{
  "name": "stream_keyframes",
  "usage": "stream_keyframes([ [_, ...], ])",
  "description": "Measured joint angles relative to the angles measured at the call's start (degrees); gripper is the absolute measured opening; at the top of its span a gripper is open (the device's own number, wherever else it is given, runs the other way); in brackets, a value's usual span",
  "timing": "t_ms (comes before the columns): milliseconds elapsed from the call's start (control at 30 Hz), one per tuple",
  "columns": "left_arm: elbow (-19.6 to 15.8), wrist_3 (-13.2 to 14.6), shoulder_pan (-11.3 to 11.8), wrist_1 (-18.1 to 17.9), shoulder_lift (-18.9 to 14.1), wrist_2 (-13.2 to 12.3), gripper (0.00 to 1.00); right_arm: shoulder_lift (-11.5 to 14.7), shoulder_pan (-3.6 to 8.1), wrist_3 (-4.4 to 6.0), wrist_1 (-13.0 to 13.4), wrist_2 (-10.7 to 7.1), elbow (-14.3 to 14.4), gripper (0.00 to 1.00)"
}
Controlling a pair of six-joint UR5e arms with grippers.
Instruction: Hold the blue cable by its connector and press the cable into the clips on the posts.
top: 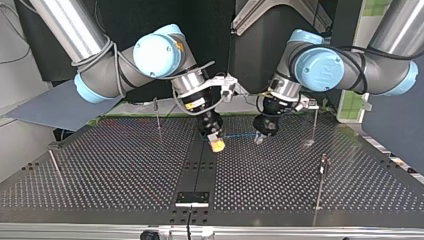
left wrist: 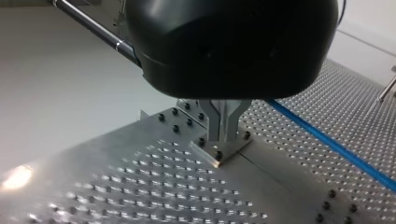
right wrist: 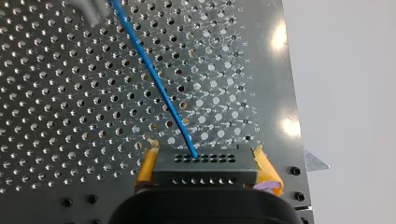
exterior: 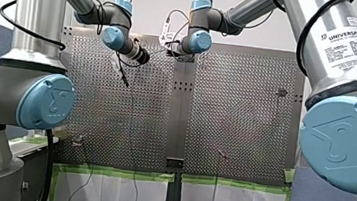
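Blue cable runs in a straight line across the perforated metal table, starting from a black connector with rows of small holes. My right gripper has that connector clamped between its yellow pads, which are spread as wide as the connector and press on its two sides. In the top view this gripper is low over the table's middle seam. From there the cable stretches just above the surface toward my left gripper, which hangs close beside it. My left gripper is black, and its two metal fingers are drawn together with nothing seen between them. Their tips point down at a small bolted metal plate near the table's edge. The cable passes beside those fingers, not between them. Thin upright posts stand well apart on the table, away from both grippers, and the cable lies apart from them.
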State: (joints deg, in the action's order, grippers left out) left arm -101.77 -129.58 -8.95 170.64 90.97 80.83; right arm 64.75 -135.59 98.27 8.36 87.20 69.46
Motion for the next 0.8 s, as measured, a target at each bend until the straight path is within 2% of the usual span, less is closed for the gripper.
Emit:
stream_keyframes([
  [267,-1.44,3.94,0.79,3.24,-3.29,3.93,0.0,-0.08,0.14,0.18,-0.04,-0.19,0.01,0.0],
  [467,-3.83,6.97,1.32,2.64,-4.32,6.96,0.0,-0.09,0.07,0.26,-0.09,-0.26,0.03,0.0],
  [800,-4.53,11.96,2.64,2.63,-8.06,11.82,0.0,-0.73,-0.16,0.22,-0.04,-0.38,0.04,0.0],
])
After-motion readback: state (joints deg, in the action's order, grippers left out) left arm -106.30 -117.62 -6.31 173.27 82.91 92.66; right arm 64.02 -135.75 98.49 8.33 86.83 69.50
